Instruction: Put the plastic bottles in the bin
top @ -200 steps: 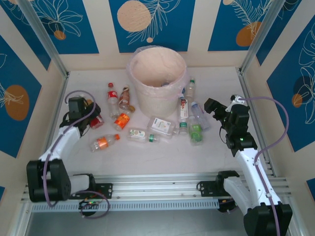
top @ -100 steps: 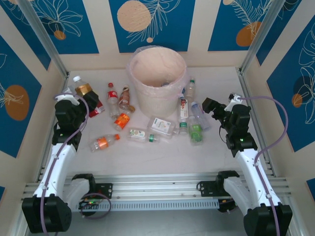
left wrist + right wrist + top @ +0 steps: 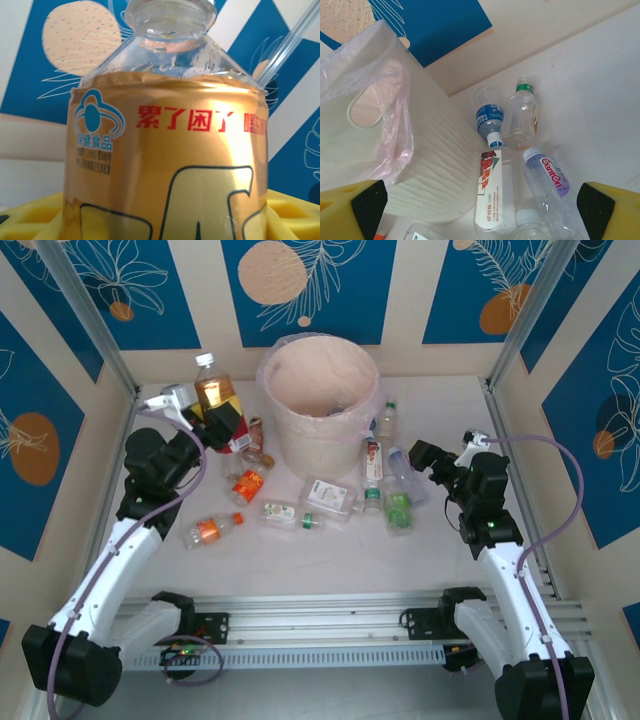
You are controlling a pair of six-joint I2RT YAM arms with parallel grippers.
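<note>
gripping a gold-labelled bottle (image 3: pixel 211 390) cap up, the left gripper (image 3: pixel 218 418) hung raised just left of the bin (image 3: pixel 320 440). the right gripper (image 3: pixel 426 454) sat with jaws spread wide, empty, beside loose bottles (image 3: pixel 398 485) lying on the table (image 3: pixel 330 555) right of the bin. more lay to its left.

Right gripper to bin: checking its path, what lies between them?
Top view: several lying bottles sit between the right gripper and the bin.
</note>
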